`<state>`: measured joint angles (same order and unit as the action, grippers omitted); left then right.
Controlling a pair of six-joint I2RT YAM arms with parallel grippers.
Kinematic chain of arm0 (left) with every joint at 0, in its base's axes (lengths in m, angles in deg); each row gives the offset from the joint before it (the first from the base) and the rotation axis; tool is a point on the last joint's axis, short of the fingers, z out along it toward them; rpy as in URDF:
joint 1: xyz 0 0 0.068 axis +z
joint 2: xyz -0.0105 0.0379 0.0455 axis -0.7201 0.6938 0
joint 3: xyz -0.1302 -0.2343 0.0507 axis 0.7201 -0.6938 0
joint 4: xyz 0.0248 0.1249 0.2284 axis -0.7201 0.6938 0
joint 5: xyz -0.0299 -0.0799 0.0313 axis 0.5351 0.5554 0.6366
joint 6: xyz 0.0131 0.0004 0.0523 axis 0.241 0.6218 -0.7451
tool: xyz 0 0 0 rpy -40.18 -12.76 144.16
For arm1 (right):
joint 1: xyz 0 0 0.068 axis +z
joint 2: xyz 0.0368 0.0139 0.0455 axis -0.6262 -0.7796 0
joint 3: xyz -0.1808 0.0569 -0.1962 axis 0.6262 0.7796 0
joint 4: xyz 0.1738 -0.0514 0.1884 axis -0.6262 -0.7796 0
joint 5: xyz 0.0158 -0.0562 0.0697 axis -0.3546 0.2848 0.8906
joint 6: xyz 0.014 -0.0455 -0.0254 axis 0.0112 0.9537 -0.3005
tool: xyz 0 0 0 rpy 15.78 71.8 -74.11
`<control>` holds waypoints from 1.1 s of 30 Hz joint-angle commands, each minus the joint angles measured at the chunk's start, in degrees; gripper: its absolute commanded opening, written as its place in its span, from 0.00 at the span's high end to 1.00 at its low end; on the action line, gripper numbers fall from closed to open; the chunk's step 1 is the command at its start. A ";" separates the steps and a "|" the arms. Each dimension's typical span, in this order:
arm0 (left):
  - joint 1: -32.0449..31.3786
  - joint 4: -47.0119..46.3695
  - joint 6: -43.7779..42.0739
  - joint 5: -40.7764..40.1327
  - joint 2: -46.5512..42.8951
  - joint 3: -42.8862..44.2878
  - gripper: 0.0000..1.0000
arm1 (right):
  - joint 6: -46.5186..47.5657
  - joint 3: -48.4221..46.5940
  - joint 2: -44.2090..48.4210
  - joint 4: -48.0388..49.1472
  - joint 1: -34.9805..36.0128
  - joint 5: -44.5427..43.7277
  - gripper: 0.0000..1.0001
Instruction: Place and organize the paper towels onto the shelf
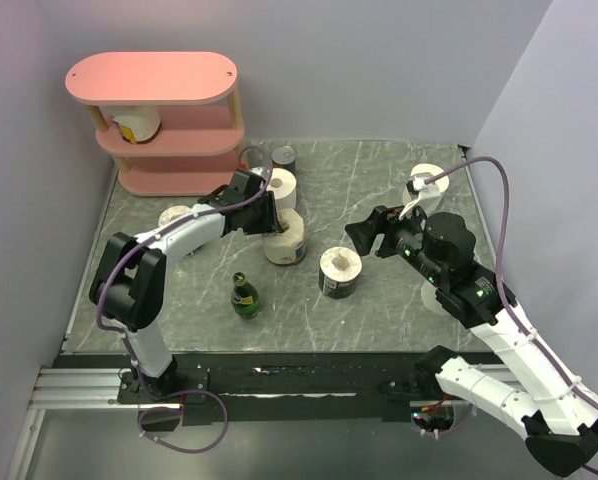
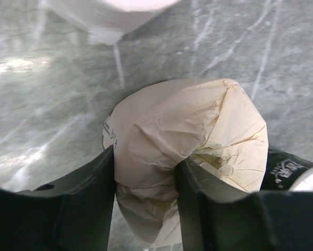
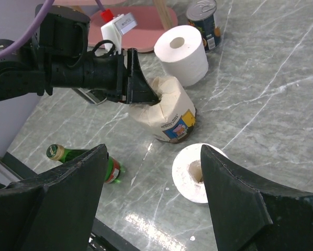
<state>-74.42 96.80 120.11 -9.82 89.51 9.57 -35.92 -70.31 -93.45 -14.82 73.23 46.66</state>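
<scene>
We look down on a grey marble-patterned table [image 1: 369, 180] with two robot arms at its near edge. The left gripper [image 2: 146, 159] is down on a cream wrapped roll [image 2: 209, 125] that stands near the middle of the table. In the left wrist view, one dark finger sits in the dip at the roll's top and the other rests against its outer side. The crumpled wrapper between them looks squeezed, so we take the roll's wall to be pinched, though the fingertips themselves are buried in the paper.

Just behind this roll stands a plain white roll [image 3: 181, 52], and beyond that a tin can [image 3: 204, 18]. The right gripper [image 3: 154, 151] hovers over the table right of centre, its jaws spread wide with nothing between them. Below it stands a dark-wrapped roll [image 1: 339, 272], upright with its hollow core facing up. A green bottle [image 1: 244, 297] sits nearer the front edge, left of that roll.

The pink shelf [image 1: 151, 78] stands in the far left corner. One shelved roll [image 1: 137, 125] sits on its middle tier, under the top board. A left roll [image 1: 175, 215] stands on the table just in front of the shelf. A far right roll [image 1: 427, 180] stands by the right wall, and a half-hidden roll [image 1: 431, 296] shows beneath the right arm.
</scene>
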 commanded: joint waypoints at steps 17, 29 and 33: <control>24.83 14.68 1.65 -2.84 -15.17 17.87 0.62 | 1.07 -2.11 3.42 -1.14 -0.27 -0.92 0.21; 33.02 14.77 8.42 -2.05 -4.80 34.49 0.63 | 1.16 -4.22 3.33 -2.19 -0.27 -0.66 0.21; 33.10 13.97 10.97 -2.05 -3.22 35.46 0.62 | 1.07 -4.40 3.77 -2.11 -0.27 -1.01 0.21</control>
<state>-41.53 113.82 126.44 -13.51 85.71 41.44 -35.48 -71.87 -90.45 -17.74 73.23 46.49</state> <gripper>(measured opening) 0.449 0.787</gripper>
